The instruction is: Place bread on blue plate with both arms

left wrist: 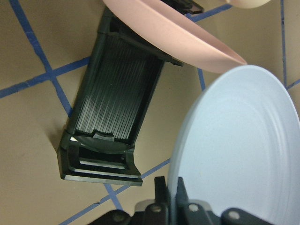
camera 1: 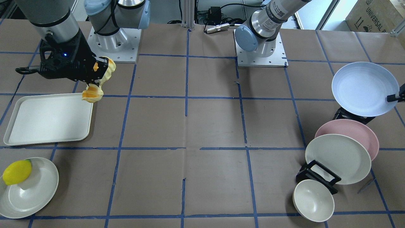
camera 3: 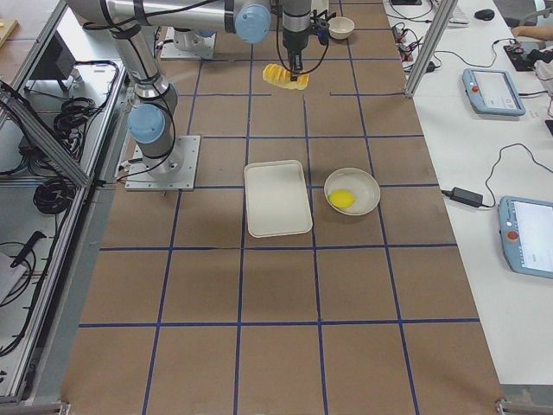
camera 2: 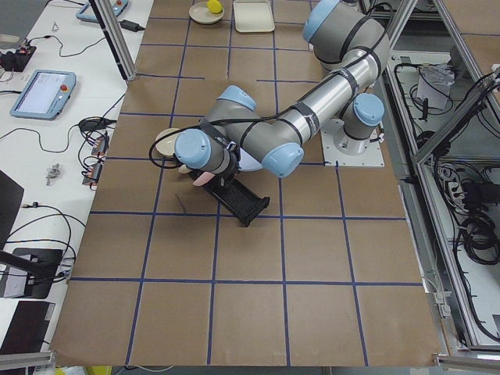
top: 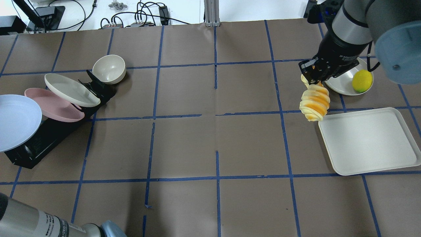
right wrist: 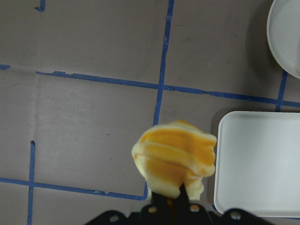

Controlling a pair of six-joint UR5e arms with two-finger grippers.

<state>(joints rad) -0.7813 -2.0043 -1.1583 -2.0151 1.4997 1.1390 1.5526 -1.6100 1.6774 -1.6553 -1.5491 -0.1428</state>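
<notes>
The bread [camera 1: 95, 83], an orange and cream striped roll, hangs from my right gripper [camera 1: 96, 70], which is shut on its upper end. It is in the air beside the corner of the white tray [camera 1: 47, 120]. It also shows in the overhead view [top: 314, 102] and in the right wrist view [right wrist: 176, 159]. My left gripper [left wrist: 172, 190] is shut on the rim of the pale blue plate [left wrist: 234, 150]. The plate [camera 1: 364, 88] is held tilted above the end of the black rack [top: 42, 138], at the far side of the table from the bread.
A pink plate [camera 1: 364, 133] and a cream plate [camera 1: 338, 158] lean in the rack, with a cream bowl [camera 1: 313, 201] at its end. A yellow lemon [camera 1: 16, 172] lies on a cream plate [camera 1: 34, 193] near the tray. Brown paper with blue tape lines covers the table.
</notes>
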